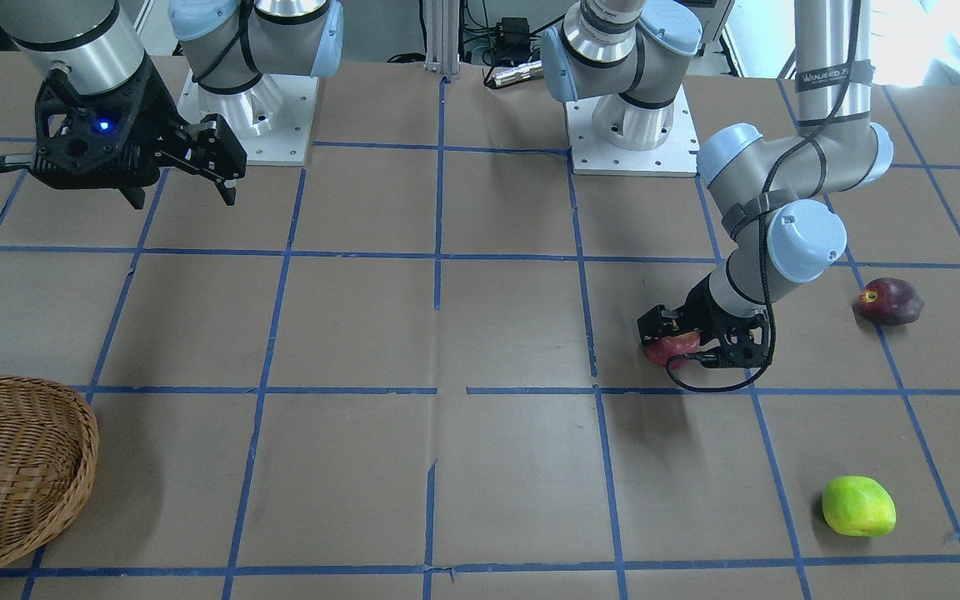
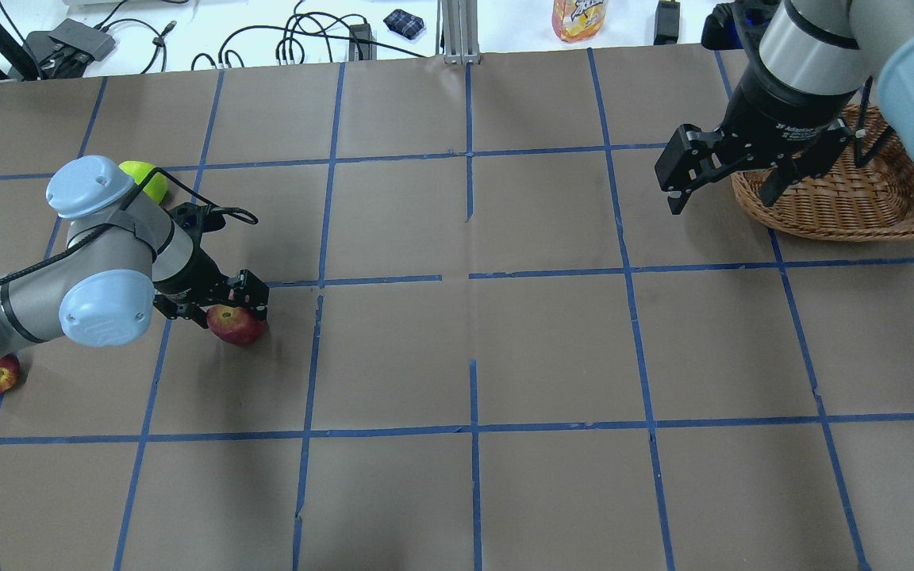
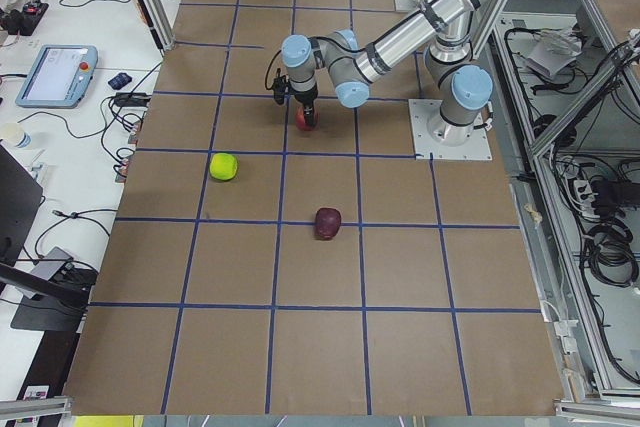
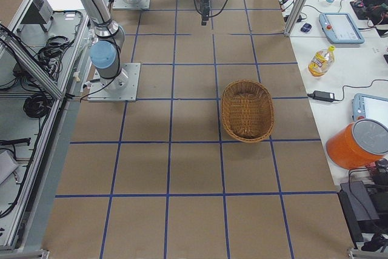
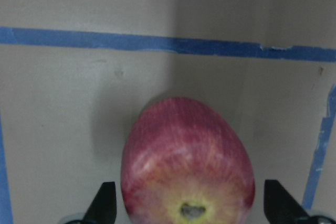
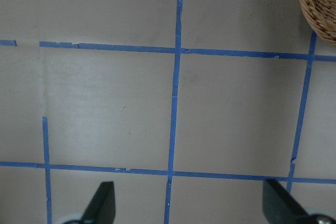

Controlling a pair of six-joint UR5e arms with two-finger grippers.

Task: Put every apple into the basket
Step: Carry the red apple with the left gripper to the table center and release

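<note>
Straddling the red apple [image 5: 186, 156], the robot's left hand [image 2: 228, 309] reaches down to the brown tabletop [image 1: 513, 467] with its two fingers [image 5: 105, 205] spread wide, one on either side of the fruit. The wrist view shows a thin gap at each flank, so the hand surrounds the apple without clamping it. The apple lies on its side on the tabletop, stem dimple toward the wrist camera, just short of a strip of blue tape [image 5: 131, 40].

The other two apples sit apart on the robot's left side of the tabletop. The dark maroon apple [image 1: 890, 302] is further out to the left and nearer the robot's base. The yellow-green apple [image 1: 858, 506] lies toward the far edge.

On the robot's right side, the wicker basket [image 1: 22, 467] stands well away from all three apples and holds none of them. The right hand [image 1: 185, 202] hangs above the tabletop beside the basket, on the side nearer the robot's base. Its fingers are spread wide with nothing between them.
</note>
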